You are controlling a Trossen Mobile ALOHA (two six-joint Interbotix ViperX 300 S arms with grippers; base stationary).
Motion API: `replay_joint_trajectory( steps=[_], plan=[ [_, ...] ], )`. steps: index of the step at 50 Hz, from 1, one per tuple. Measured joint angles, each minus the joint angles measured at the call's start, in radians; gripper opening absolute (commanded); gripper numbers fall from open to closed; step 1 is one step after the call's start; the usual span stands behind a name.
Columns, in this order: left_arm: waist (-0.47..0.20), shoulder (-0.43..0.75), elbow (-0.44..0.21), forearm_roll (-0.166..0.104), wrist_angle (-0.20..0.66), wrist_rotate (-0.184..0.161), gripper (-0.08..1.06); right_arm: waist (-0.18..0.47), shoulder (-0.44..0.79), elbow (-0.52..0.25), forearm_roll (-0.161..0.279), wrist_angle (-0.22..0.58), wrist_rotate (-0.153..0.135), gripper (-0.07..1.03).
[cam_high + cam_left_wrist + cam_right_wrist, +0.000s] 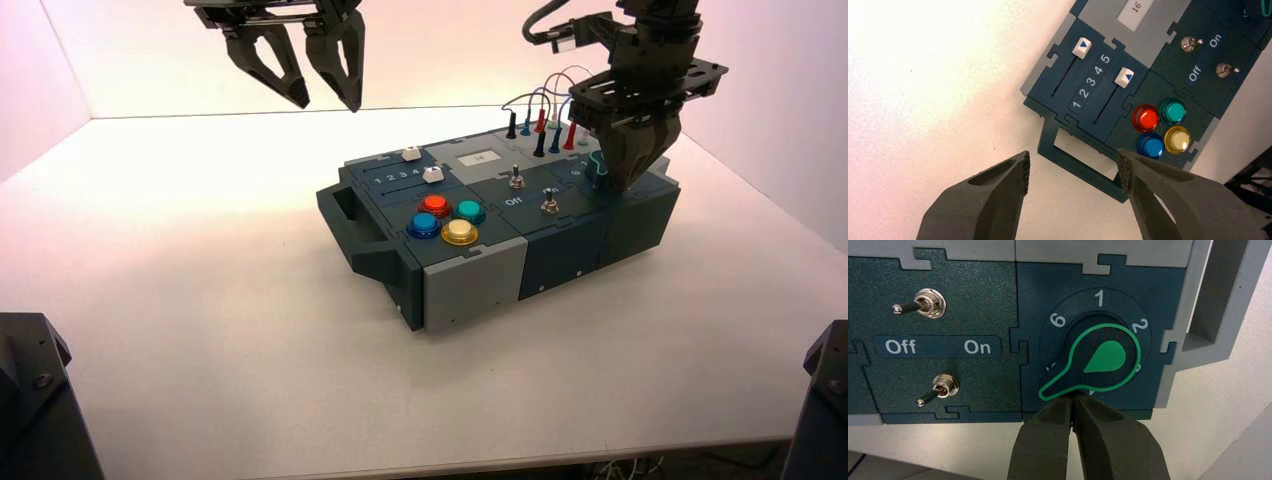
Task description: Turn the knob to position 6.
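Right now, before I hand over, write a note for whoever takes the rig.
Right gripper: shut, at the green knob's edge near its pointed end; contact unclear.
Left gripper: open, idle, off the box's handle end.
Knob: on the box's right part, pointed end not at 6.
Done: right gripper at the knob.
Left: turn the pointed end to 6.

Robot arms [645, 80] and pale walls [430, 60] suggest a lab.

R gripper [1073, 397] hides part of dial's lower numerals [1091, 392]. Wires' [545, 100] far ends unclear, high view. Knob [1266, 7] cut off by L wrist view's edge.
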State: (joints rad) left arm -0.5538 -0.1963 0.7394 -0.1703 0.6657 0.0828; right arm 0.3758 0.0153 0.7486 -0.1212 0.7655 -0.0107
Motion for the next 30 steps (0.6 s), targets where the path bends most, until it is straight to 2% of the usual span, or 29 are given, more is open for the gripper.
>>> replay_joint_trajectory(
  steps=[30],
  plan=[
    [0.0,-0.002,0.0,0.0,0.002,0.0,0.89,0.02,0.0,-0.002,0.0,-0.008,-0.008,-0.02]
  ],
)
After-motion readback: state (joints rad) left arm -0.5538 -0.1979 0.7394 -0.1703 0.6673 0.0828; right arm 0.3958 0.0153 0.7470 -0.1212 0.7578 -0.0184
